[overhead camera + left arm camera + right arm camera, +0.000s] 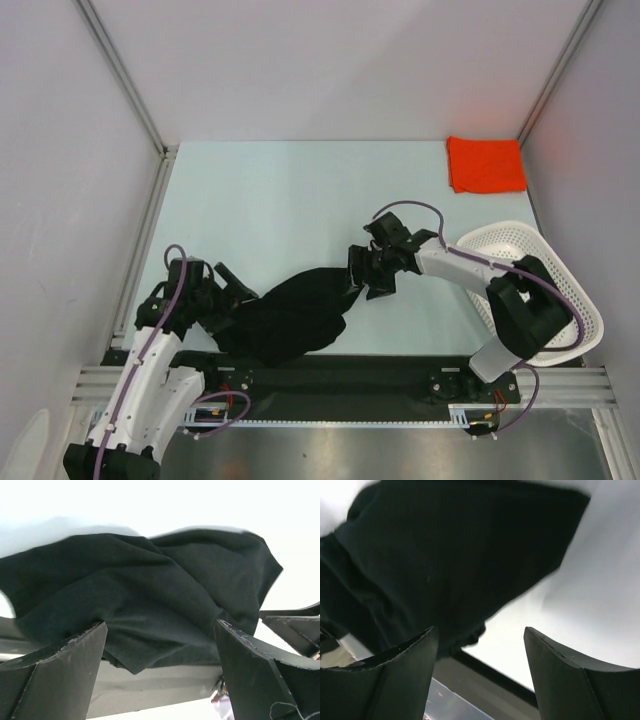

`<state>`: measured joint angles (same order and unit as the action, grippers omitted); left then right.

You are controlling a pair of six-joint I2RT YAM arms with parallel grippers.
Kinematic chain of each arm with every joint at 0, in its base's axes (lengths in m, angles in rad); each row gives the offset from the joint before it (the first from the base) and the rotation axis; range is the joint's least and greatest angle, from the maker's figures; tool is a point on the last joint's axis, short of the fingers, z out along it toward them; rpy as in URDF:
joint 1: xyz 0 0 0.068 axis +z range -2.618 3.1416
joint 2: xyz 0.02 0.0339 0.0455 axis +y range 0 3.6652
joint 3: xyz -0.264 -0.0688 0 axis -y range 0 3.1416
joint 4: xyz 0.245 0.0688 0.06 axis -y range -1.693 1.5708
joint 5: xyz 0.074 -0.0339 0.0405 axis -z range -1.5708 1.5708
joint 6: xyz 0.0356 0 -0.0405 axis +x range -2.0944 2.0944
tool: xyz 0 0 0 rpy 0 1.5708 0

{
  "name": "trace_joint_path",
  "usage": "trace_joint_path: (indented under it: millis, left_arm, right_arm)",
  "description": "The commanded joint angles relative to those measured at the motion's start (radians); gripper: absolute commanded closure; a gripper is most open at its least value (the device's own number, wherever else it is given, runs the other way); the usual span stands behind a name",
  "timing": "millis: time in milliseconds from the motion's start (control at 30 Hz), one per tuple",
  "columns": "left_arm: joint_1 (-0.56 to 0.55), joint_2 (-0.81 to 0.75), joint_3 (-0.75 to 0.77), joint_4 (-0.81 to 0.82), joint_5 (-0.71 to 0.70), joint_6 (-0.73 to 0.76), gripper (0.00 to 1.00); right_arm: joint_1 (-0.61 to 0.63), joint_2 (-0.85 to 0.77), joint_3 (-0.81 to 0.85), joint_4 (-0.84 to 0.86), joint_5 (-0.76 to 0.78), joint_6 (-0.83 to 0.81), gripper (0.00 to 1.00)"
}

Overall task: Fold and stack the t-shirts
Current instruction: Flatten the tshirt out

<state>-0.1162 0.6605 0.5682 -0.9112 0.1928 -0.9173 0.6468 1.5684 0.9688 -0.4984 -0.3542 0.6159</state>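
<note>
The orange-red cloth shirt point(485, 165) is seen folded, far right; the black cloth shirt point(295, 315) is not yet folded or stacked. The left pincer point(232, 292) and right pincer point(372, 272) are spread wide, empty.

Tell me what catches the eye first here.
A crumpled black t-shirt sprawls at the near edge of the table, between the open left gripper and open right gripper. A folded orange-red t-shirt glows in the far right corner. A white mesh basket sits at the right, under the right arm.
</note>
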Motion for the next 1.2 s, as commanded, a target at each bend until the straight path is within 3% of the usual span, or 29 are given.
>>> trace_joint_path:
  millis: [0,167,267,333,400,433,467,533,600,667,733,767,800,833,933,1167]
  left_arm:
    - [0.006,-0.022,-0.01,-0.055,-0.101,-0.041,0.06]
    - [0.007,-0.006,-0.086,-0.016,-0.084,-0.078,0.13]
    - [0.009,-0.009,-0.123,0.027,-0.041,-0.098,0.21]
    - [0.009,-0.007,-0.122,0.023,-0.033,-0.088,0.27]
    - [0.009,-0.006,-0.11,-0.001,-0.044,-0.075,0.25]
    - [0.009,-0.006,-0.102,-0.018,-0.056,-0.071,0.12]
    - [0.009,-0.006,-0.091,-0.041,-0.062,-0.068,0.08]
    - [0.009,-0.013,-0.093,-0.041,-0.072,-0.063,0.1]
    - [0.009,-0.019,-0.117,-0.003,-0.066,-0.064,0.2]
    - [0.01,-0.024,-0.146,0.049,-0.021,-0.075,0.4]
    - [0.012,-0.022,-0.152,0.07,0.0,-0.072,0.65]
    - [0.012,-0.027,-0.151,0.087,0.011,-0.068,0.76]
    - [0.012,-0.03,-0.146,0.097,0.016,-0.063,0.81]
    - [0.013,-0.033,-0.136,0.1,0.017,-0.045,1.0]
    - [0.021,-0.024,-0.018,0.063,0.005,0.045,1.0]
    - [0.023,0.037,0.555,-0.072,-0.13,0.305,1.0]
  right_arm:
    - [-0.041,0.073,0.053,0.112,-0.075,0.004,0.26]
    - [-0.084,0.171,0.054,0.224,-0.17,0.07,0.35]
    - [-0.092,0.208,0.073,0.235,-0.204,0.079,0.53]
    - [-0.093,0.214,0.08,0.232,-0.203,0.082,0.56]
    - [-0.095,0.203,0.076,0.236,-0.203,0.088,0.6]
    - [-0.096,0.2,0.076,0.236,-0.203,0.09,0.6]
    - [-0.096,0.197,0.074,0.238,-0.207,0.09,0.63]
    - [-0.096,0.19,0.07,0.238,-0.209,0.09,0.69]
    - [-0.095,0.183,0.064,0.248,-0.212,0.096,0.76]
    - [-0.095,0.18,0.058,0.256,-0.21,0.1,0.8]
    - [-0.096,0.177,0.061,0.259,-0.209,0.097,0.93]
    - [-0.096,0.165,0.073,0.252,-0.201,0.093,1.0]
    - [-0.098,0.153,0.079,0.22,-0.187,0.088,1.0]
    - [-0.098,0.134,0.085,0.204,-0.16,0.078,1.0]
    - [-0.105,0.024,0.111,0.112,-0.077,0.058,1.0]
    - [-0.131,-0.322,0.263,-0.173,0.211,-0.039,1.0]
